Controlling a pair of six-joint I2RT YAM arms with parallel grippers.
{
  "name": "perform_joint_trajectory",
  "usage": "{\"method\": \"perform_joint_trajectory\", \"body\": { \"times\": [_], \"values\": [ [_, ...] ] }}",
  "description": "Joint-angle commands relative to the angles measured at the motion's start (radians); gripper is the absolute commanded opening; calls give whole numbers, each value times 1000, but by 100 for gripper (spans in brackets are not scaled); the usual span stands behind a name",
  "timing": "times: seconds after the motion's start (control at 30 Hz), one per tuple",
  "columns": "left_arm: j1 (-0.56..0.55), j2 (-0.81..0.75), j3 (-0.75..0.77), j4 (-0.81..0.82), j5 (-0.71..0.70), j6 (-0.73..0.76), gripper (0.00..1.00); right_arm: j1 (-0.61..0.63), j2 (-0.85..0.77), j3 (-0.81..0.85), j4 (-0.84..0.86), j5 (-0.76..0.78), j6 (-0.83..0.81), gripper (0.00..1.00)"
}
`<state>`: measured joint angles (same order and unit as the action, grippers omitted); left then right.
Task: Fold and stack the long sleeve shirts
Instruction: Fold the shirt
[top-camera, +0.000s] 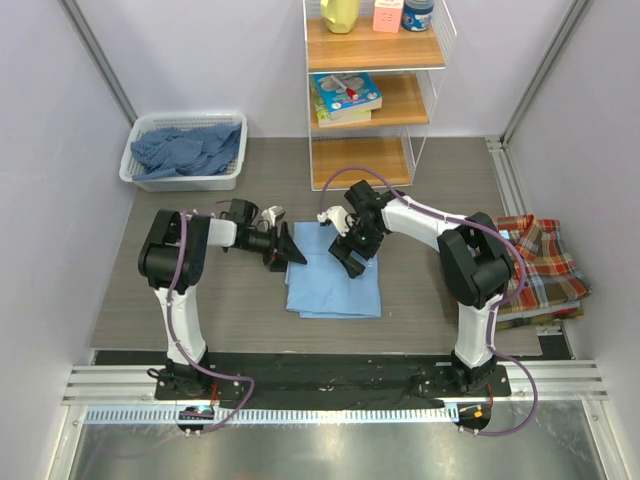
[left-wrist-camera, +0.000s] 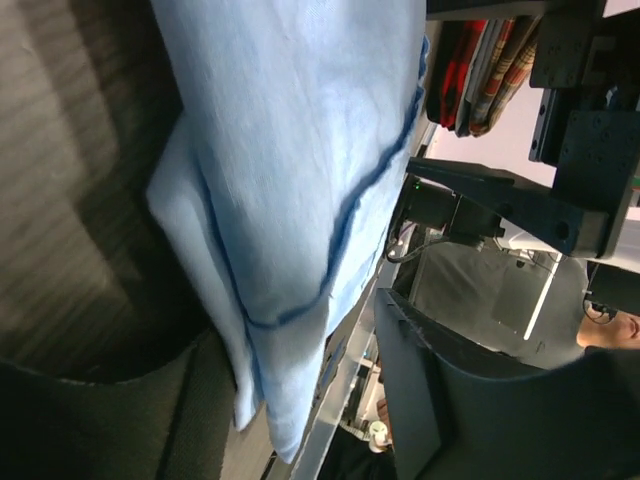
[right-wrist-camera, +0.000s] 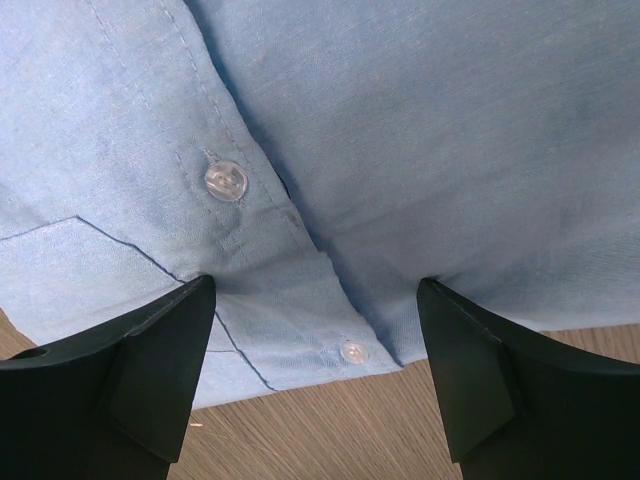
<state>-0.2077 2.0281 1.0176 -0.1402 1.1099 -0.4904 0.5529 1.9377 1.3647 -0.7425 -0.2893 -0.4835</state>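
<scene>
hidden bits: the light blue shirt (top-camera: 333, 278) is lying folded, so its sleeves and collar are tucked out of sight. From the top I can't make out any neck label.
left wrist view: it's showing everything sideways and cloth is filling about a third of the frame. The finger bodies are running off the bottom edge.
right wrist view: it's only catching a patch of the placket, two white buttons (right-wrist-camera: 225, 180) and a pocket seam. The rest of the shirt is running off the frame.
where the shirt is: it's sitting mid-counter (top-camera: 230, 300), right between the two arms.
left gripper (top-camera: 287, 250): it's sitting at the middle of the shirt's left edge. The jaws are standing partway apart with the cloth edge hanging between them, and a gap is showing on one side, so it isn't looking pinched.
right gripper (top-camera: 352, 255): it's hovering over the upper middle of the shirt with its jaws spread wide, holding nothing. The fingers are pointing down at the hem, just beside the lower button.
other shirts: the plaid shirts (top-camera: 545, 265) are lying stacked at the counter's right edge, well apart from both grippers. The darker blue ones (top-camera: 190, 148) are sitting bunched in the white basket (top-camera: 131, 165) at far left.
edges: the shirt's near hem is lying flat with wood showing past it.
room: bare counter is showing left and right of the shirt. The shelf unit (top-camera: 360, 160) is standing close behind the right gripper.
</scene>
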Motion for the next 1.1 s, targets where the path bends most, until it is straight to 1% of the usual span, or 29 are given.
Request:
{"method": "perform_joint_trajectory", "body": {
  "times": [0.0,0.03,0.1,0.13,0.2,0.23,0.27,0.3,0.33,0.37,0.4,0.43,0.47,0.53,0.57,0.6,0.63,0.67,0.7,0.73,0.77,0.8,0.83,0.87,0.93,0.97,1.0,1.07],
  "values": [
    [-18,80,2,59,-223,10,52,-5,26,22,19,-2,0,88],
    [-18,81,9,57,-226,9,46,-5,26,24,19,-7,5,88],
    [-15,75,33,27,-246,16,37,-5,24,24,19,-23,26,89],
    [-12,67,47,-36,-255,32,27,-5,23,24,19,-27,37,89],
    [-3,51,100,-148,-294,96,17,-13,9,22,20,-30,75,91],
    [4,28,116,-212,-338,169,8,-19,1,20,20,-48,92,92],
    [14,15,130,-319,-364,202,3,-27,-6,20,20,-59,109,93],
    [34,5,166,-387,-383,241,0,-53,-14,22,22,-73,150,94],
    [48,-15,185,-445,-436,310,0,-67,-32,22,22,-111,169,96],
    [60,-31,206,-555,-462,343,0,-85,-40,22,22,-131,184,97],
    [89,-43,246,-608,-499,370,0,-102,-49,24,23,-148,218,97],
    [100,-70,275,-657,-565,418,0,-134,-66,22,22,-180,230,98],
    [112,-84,304,-755,-620,435,0,-148,-74,22,22,-194,241,99],
    [126,-120,403,-844,-712,478,0,-180,-91,16,22,-212,266,100],
    [126,-146,441,-889,-784,546,0,-186,-95,13,22,-223,273,100],
    [126,-163,491,-973,-817,579,0,-195,-100,13,23,-232,279,100],
    [128,-173,588,-1010,-856,607,0,-203,-105,7,22,-241,296,100],
    [126,-189,652,-1042,-890,665,0,-215,-112,4,25,-254,304,100],
    [125,-192,714,-1103,-976,694,0,-222,-115,1,26,-276,313,100],
    [123,-190,857,-1134,-1016,723,0,-226,-118,-7,28,-290,327,100],
    [104,-180,931,-1179,-1051,772,0,-240,-123,-12,29,-301,333,100],
    [84,-149,1002,-1250,-1169,842,0,-245,-125,-16,29,-322,339,100],
    [65,-135,1079,-1286,-1205,883,0,-251,-128,-19,29,-332,345,100],
    [18,-125,1166,-1302,-1248,910,0,-260,-128,-19,29,-338,355,100],
    [-39,-129,1185,-1294,-1369,978,0,-271,-137,-24,28,-356,361,100],
    [-80,-135,1138,-1280,-1410,996,0,-274,-138,-24,28,-359,365,100],
    [-144,-156,1104,-1262,-1438,1009,0,-283,-143,-26,28,-363,367,100],
    [-209,-172,1015,-1193,-1486,998,0,-291,-146,-27,25,-372,373,100]
  ]
}}
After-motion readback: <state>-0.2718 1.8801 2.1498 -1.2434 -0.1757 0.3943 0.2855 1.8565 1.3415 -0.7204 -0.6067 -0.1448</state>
